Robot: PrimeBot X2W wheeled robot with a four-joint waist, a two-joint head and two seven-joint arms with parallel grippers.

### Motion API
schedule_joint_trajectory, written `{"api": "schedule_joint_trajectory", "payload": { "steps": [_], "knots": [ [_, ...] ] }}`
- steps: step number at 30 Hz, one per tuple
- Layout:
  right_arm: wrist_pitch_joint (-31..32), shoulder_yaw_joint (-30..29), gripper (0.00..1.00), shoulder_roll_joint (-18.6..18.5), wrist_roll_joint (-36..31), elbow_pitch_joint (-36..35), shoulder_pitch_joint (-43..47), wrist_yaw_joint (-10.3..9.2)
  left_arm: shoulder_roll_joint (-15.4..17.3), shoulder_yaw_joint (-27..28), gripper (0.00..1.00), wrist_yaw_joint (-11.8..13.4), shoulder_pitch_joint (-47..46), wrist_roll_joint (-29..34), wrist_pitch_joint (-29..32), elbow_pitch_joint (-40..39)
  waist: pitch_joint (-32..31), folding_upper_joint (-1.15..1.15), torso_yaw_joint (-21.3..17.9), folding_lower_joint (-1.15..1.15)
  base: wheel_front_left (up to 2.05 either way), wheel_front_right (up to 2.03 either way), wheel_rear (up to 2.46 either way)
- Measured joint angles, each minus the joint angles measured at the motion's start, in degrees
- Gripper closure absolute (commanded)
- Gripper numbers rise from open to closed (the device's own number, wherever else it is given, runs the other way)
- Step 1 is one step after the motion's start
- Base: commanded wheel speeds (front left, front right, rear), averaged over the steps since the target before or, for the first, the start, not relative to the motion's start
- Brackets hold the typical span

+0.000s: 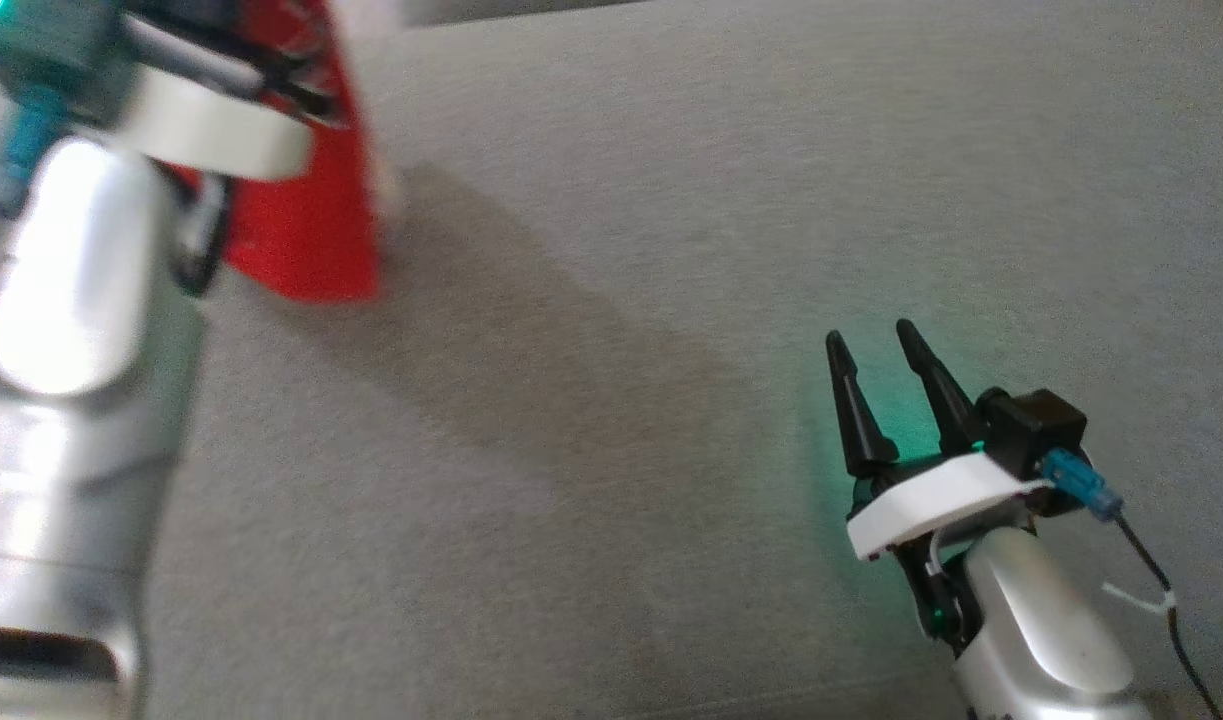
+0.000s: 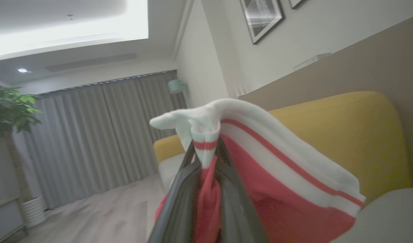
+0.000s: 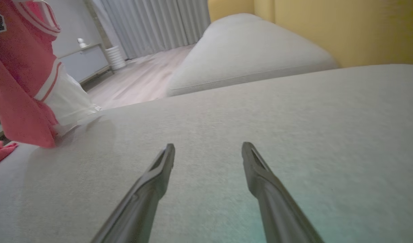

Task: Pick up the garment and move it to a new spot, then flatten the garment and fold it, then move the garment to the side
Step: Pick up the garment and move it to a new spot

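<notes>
Matt grey woven cushion (image 1: 671, 250), soft cloth garment (image 2: 287, 189), glossy silvery forearm (image 1: 66, 290)

Right gripper (image 3: 208, 148), jaws apart, hovers over grey cushion (image 3: 294, 135) near hanging garment (image 3: 20, 87).

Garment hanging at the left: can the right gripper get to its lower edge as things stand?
Probably yes. The right gripper is open above bare cushion, and nothing lies between it and the garment hanging from the left gripper; whether the arm stretches that far is unsure.
</notes>
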Motion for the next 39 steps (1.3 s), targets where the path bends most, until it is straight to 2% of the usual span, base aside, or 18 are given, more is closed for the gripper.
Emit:
{"api": "schedule_joint_trajectory", "payload": {
  "steps": [5,6,7,8,12,16,20,28,34,39],
  "knots": [
    [0.01,0.31,0.0,0.02,0.78,-0.21,0.59,0.0,-6.34,-1.23,0.98,0.04,3.26,-1.09,0.0,0.8,-1.3,0.0,-5.63,0.0,0.0,0.0,0.0],
    [0.01,0.43,0.0,0.03,1.01,-0.25,0.59,0.0,-7.7,-1.29,0.68,0.04,4.04,-1.69,0.0,1.22,-1.41,0.0,-6.59,0.0,0.0,0.0,0.0],
    [0.01,0.41,0.0,0.04,1.02,-0.29,0.58,0.0,-8.9,-1.58,0.24,0.05,4.87,-1.76,-0.01,1.87,-1.5,0.0,-7.48,0.0,0.0,0.0,0.0],
    [0.01,0.4,0.0,0.04,1.04,-0.29,0.59,0.0,-9.94,-1.85,0.0,0.08,5.87,-1.77,0.0,2.75,-1.56,0.0,-8.27,0.0,0.0,0.0,0.0],
    [0.02,0.29,0.0,0.04,1.54,-0.25,0.6,0.0,-12.34,-2.0,0.0,0.41,11.85,-1.64,0.01,6.59,-2.09,0.0,-9.93,0.0,0.0,0.0,0.0],
    [0.04,-0.44,0.0,0.05,1.49,-0.27,0.64,0.0,-11.91,-1.87,0.0,0.73,19.35,-0.07,0.04,9.03,-3.11,0.0,-9.1,0.0,0.0,0.0,0.0],
    [0.04,-1.21,0.0,0.08,1.44,-0.32,0.79,0.0,-12.06,0.53,0.0,2.13,24.57,-0.37,0.05,8.92,-3.86,0.0,-7.71,0.0,0.0,0.0,0.0],
    [0.04,-2.93,0.0,0.27,-0.18,-0.26,4.03,0.0,-11.72,10.35,0.0,5.13,39.94,0.1,0.07,1.9,-7.07,0.0,-3.74,0.0,0.0,0.0,0.0],
    [0.05,-3.98,0.0,0.33,-0.6,-0.13,6.32,0.0,-12.3,18.57,0.0,5.06,51.99,1.77,0.07,-6.7,-10.12,0.0,-1.17,0.0,0.0,0.0,0.0],
    [0.05,-4.81,0.0,0.35,-0.62,0.4,7.88,0.0,-13.02,21.15,0.0,3.87,58.21,3.57,0.07,-8.34,-11.25,0.0,-0.26,0.0,0.0,0.0,0.0]
  ]
}}
